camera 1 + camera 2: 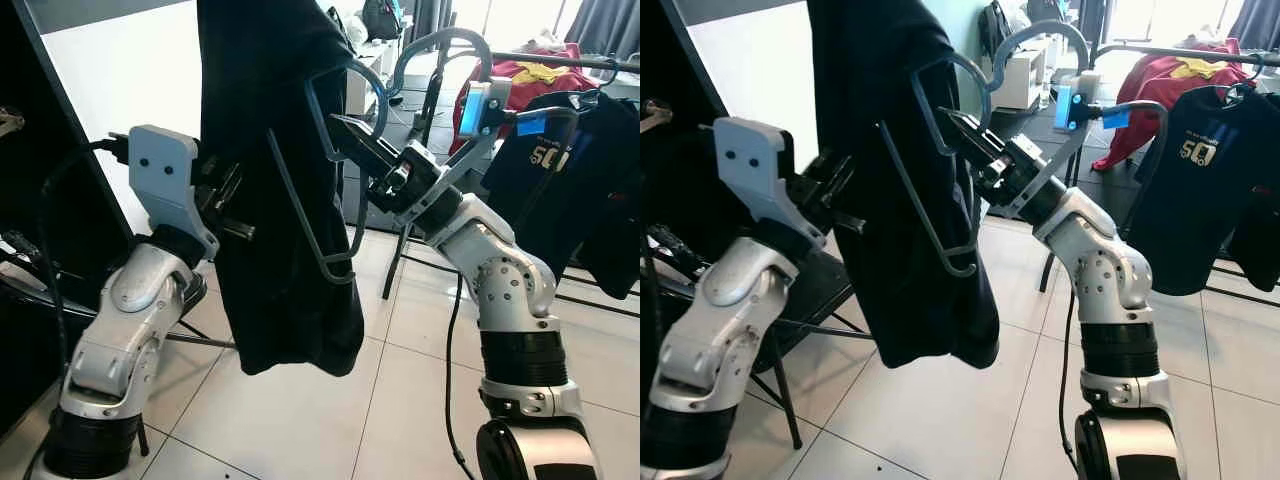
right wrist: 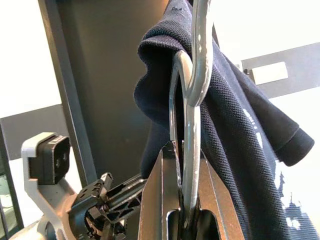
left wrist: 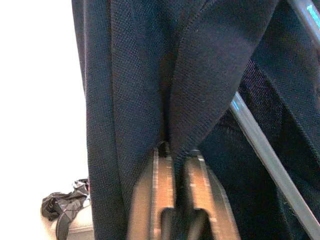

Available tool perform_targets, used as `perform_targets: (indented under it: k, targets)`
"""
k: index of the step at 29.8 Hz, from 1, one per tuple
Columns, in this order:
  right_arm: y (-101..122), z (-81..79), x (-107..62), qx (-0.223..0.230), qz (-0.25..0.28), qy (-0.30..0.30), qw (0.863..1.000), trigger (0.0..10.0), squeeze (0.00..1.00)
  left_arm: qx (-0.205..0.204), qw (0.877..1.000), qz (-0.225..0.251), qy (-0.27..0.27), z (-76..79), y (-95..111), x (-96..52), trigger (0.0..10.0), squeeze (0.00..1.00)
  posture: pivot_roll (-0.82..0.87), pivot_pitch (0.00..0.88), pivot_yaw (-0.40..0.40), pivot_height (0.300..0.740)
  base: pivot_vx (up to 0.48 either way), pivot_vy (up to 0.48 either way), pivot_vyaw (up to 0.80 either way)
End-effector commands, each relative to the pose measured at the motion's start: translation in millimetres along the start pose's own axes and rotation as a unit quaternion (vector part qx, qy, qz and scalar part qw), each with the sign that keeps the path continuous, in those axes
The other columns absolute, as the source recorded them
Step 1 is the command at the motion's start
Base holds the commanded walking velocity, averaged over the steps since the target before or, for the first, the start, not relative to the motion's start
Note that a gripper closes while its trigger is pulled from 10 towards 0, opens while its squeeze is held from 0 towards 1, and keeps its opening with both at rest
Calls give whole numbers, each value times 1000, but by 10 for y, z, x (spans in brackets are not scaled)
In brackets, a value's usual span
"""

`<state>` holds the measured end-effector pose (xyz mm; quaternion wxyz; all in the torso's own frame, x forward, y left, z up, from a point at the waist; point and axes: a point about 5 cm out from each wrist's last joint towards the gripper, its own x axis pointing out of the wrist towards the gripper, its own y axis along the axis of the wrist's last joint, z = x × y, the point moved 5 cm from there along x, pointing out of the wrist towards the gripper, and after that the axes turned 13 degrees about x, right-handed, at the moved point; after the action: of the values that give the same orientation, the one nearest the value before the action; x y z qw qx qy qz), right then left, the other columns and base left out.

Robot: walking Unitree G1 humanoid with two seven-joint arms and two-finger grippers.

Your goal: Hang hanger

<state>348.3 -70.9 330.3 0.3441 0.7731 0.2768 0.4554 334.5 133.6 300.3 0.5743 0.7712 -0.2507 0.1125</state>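
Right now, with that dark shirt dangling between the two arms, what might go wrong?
The right tool pinches only the thin grey hanger, which could twist or slip out. The dark shirt looks bunched over it rather than properly seated, so it may slide to the floor. The left tool holds just a fold of cloth and could lose it.

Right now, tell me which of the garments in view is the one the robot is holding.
The dark navy garment up front, draped on the grey hanger gripped by the right end effector. The other navy shirt and red shirt hang on the rack behind.
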Motion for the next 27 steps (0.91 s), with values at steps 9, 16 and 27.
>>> perform_targets:
  k: [9, 16, 27]
  targets:
    - [74, 457, 77, -19, 17, -150, 988, 10000, 0, -16, 998, 34, -52, 157, 205, 4, 0, 0, -49, 0, 0, 740, 0, 0, 0]
    - [-190, 801, -10, -5, -16, -261, 965, 10000, 0, -17, 996, 54, -67, 201, 347, 3, 0, 0, -43, 0, -16, 740, 0, 0, 0]
    - [-579, 854, 40, 18, -70, -308, 949, 10000, 0, -50, 991, 74, -95, 346, 465, 20, 0, 0, -48, 0, -25, 740, 0, 0, 0]
